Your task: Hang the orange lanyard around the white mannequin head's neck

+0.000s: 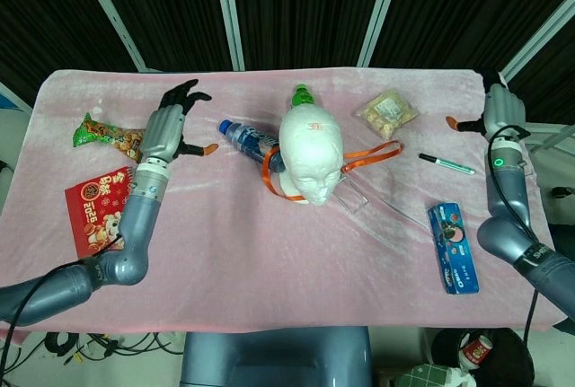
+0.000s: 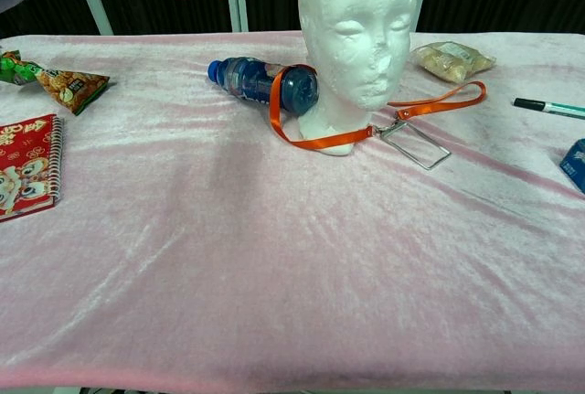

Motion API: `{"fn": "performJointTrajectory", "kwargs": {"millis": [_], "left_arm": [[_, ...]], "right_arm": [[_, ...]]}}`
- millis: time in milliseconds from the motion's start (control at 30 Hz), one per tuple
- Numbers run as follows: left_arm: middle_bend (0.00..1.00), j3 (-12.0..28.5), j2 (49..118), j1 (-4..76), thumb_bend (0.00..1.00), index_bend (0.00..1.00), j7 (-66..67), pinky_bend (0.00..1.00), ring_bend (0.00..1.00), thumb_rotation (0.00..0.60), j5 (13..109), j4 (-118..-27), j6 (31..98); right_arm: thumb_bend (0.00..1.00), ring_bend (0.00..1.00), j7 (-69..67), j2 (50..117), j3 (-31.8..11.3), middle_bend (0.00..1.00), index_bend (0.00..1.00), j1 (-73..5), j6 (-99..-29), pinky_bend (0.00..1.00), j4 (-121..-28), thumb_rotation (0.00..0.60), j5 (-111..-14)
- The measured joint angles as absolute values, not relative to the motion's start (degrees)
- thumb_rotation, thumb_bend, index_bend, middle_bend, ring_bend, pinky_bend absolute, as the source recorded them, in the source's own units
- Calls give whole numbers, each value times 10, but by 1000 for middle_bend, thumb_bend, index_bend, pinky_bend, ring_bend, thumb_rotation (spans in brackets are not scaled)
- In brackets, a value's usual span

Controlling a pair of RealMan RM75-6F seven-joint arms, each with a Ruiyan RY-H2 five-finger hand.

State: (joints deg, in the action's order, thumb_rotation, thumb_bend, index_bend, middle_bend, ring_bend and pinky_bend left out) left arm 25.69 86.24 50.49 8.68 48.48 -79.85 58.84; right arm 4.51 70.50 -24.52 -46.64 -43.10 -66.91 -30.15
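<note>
Looping flat orange lanyard, seemingly round the chalky white mannequin head.

Everything on my surface sits around the mannequin head.

From my head view the bottle lies touching its left side, the lanyard trails off right, the badge holder before it, the snack bag behind-right, the pen further right, and the notebook far left.

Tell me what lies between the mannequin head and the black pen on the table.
In the head view, the orange lanyard's loop lies on the cloth between the white mannequin head and the pen; the chest view agrees.
</note>
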Motion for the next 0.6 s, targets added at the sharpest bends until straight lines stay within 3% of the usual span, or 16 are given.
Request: {"fn": "performJointTrajectory", "kwargs": {"millis": [333,600], "left_arm": [[55,240,802,463,84,256,105,0,0,600,467,-864,600],[55,220,769,426,84,255,103,0,0,600,486,-895,634]], "right_arm": [[63,178,3,652,-235,90,151,-431,-402,179,-759,600,-365],[106,194,-15,620,-242,110,151,-427,-404,180,-846,600,-369]]}}
